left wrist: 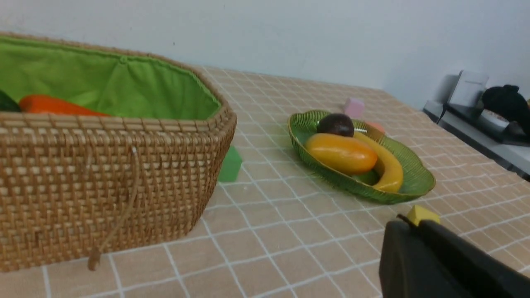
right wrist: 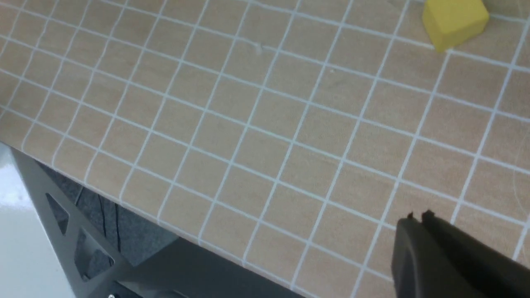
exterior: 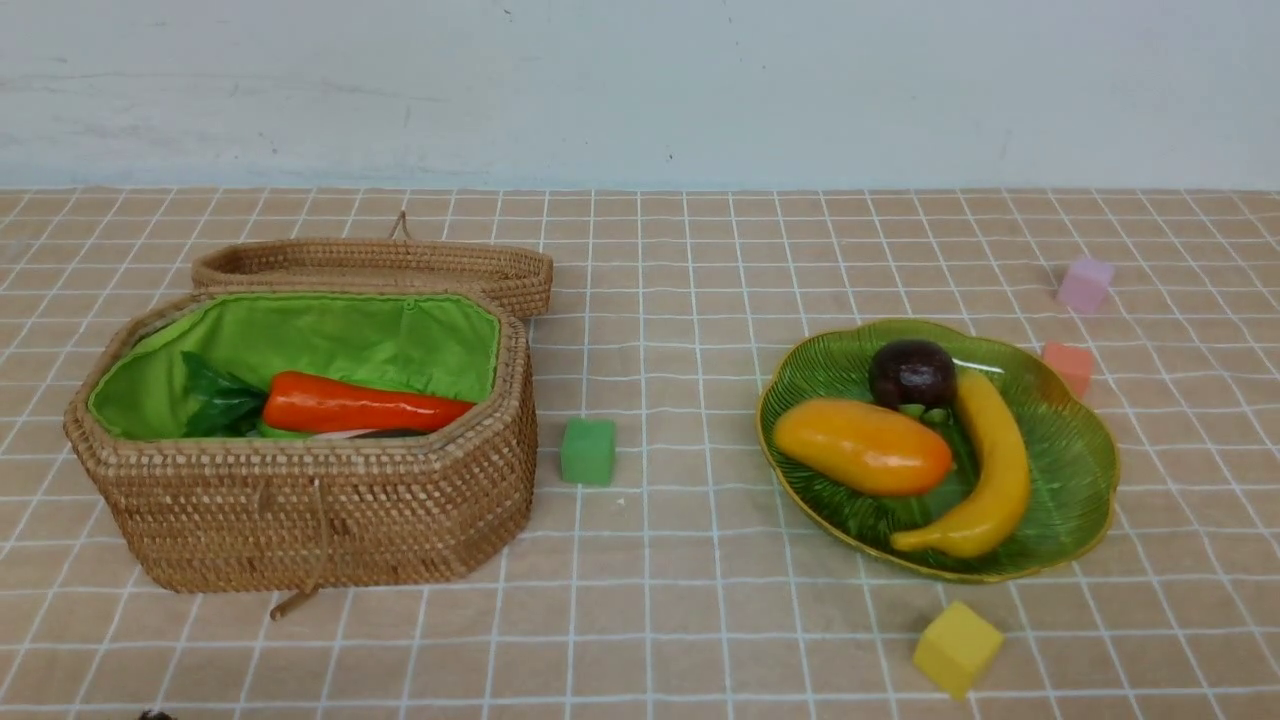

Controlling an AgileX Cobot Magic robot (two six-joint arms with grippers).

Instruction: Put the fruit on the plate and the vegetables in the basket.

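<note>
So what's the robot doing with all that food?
Right now it isn't holding any. Both the left gripper and the right gripper are shut and empty, away from the food. The mangosteen, mango and banana lie on the green plate. The carrot is in the basket, with more things partly hidden under it. The fruit and the carrot are where the job wants them.

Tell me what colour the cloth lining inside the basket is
Bright green lining; it shows best in the front view.
</note>
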